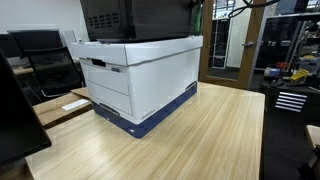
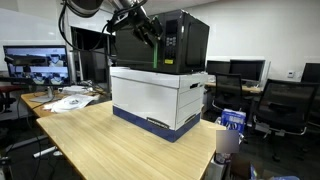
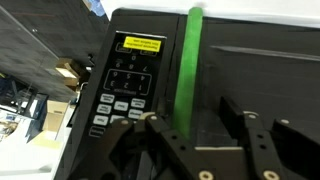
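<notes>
Hovering close to the front of the black microwave (image 2: 185, 40), which sits up on the white box (image 2: 150, 100) in the middle of the wooden table (image 2: 90, 135). Seen in the wrist view with gripper (image 3: 195, 120) jaws partly apart at the bottom of the frame, one on each side of the green strip (image 3: 188, 70), gripping nothing, just right of the button pad (image 3: 120, 95)

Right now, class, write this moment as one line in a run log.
gripper: jaws apart, at green strip | green strip: on microwave door | microwave: on white box | white box: on wooden table
</notes>
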You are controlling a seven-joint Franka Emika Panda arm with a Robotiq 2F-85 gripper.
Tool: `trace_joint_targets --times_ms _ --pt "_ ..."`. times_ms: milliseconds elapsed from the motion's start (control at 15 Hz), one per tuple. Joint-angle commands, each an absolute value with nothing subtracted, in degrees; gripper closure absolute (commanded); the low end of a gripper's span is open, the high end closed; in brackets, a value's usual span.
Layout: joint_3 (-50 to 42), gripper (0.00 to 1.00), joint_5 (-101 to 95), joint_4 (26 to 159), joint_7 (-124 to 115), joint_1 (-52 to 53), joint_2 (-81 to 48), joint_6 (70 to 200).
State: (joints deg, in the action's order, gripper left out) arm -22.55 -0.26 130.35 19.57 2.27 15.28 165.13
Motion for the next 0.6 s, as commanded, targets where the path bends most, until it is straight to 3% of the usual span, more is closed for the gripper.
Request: trace_joint_targets --times_ms 0,200,533 --pt "-24.75 0.73 1.76 131.09 24.09 4.97 16.8 163.66" --pt "-24.46 0.93 -0.43 132.38 23.42 3.95 17.72 163.6" --pt "-18.56 0.95 -4.42 137.12 21.25 -2.23 22.28 160.27"
